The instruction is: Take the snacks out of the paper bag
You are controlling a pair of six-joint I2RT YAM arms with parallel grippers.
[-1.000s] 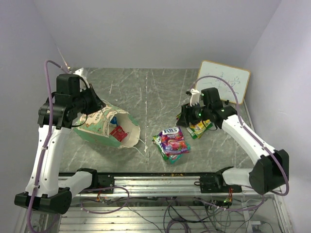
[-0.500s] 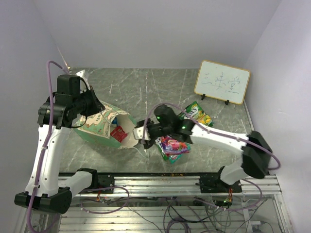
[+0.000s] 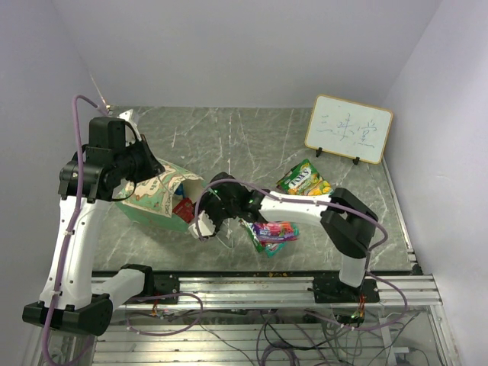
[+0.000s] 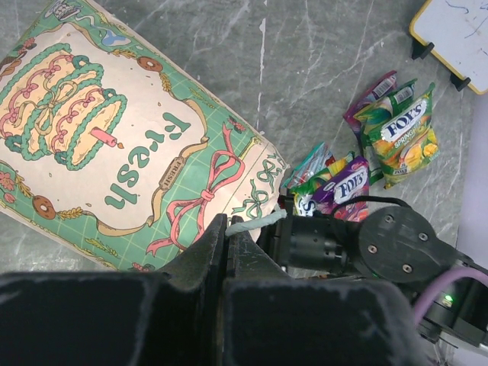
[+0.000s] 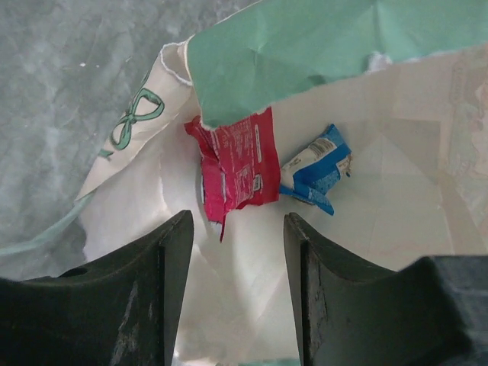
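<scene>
We see a grey marbled table (image 3: pixel 244 145) with the mint-green paper bag (image 3: pixel 152 202) lying on its side at left, its string handle clamped in the left gripper (image 4: pixel 227 229). A whiteboard (image 3: pixel 349 128) stands at far right. The right gripper (image 5: pixel 238 229) has moved since half a second ago to the bag's creased cream mouth. Its fingers are spread before a glossy red packet (image 5: pixel 232 171) and a blue packet (image 5: pixel 316 171). A purple packet (image 3: pixel 273 231) and a green-yellow packet (image 3: pixel 303 179) lie outside.

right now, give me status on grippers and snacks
Left gripper shut on paper bag handle. Right gripper open at bag mouth, empty. Red packet, blue packet inside. Torn flap covers red packet's top.
</scene>
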